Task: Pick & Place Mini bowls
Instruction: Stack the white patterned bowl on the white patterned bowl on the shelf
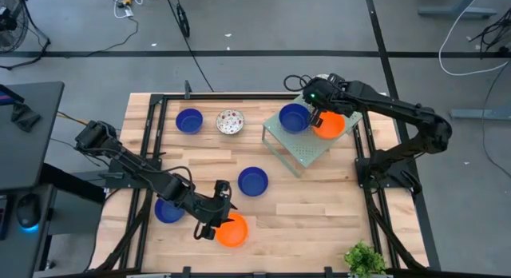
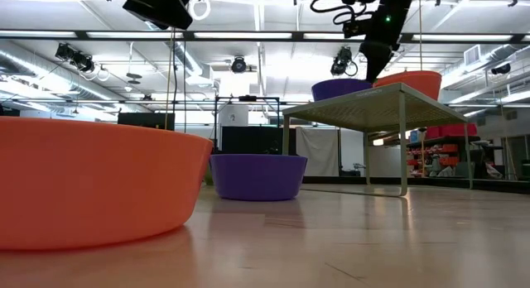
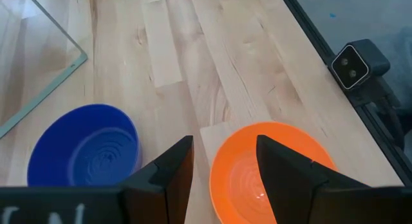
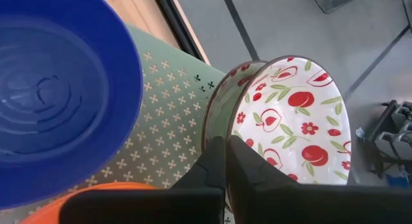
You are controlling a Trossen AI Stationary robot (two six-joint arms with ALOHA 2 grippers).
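Right gripper (image 4: 225, 163) over pale green rack (image 1: 307, 150), fingers clamped on rim of red-patterned white bowl (image 4: 290, 121), held tilted above rack beside blue bowl (image 1: 294, 117) and orange bowl (image 1: 329, 124) already there. Placing step, by look; next: lower, level, release.

Left gripper (image 3: 222, 169) raised near table's front edge, fingers apart, hovering above near rim of second orange bowl (image 3: 273, 166). Needs lowering to rim, squeeze, then lift.
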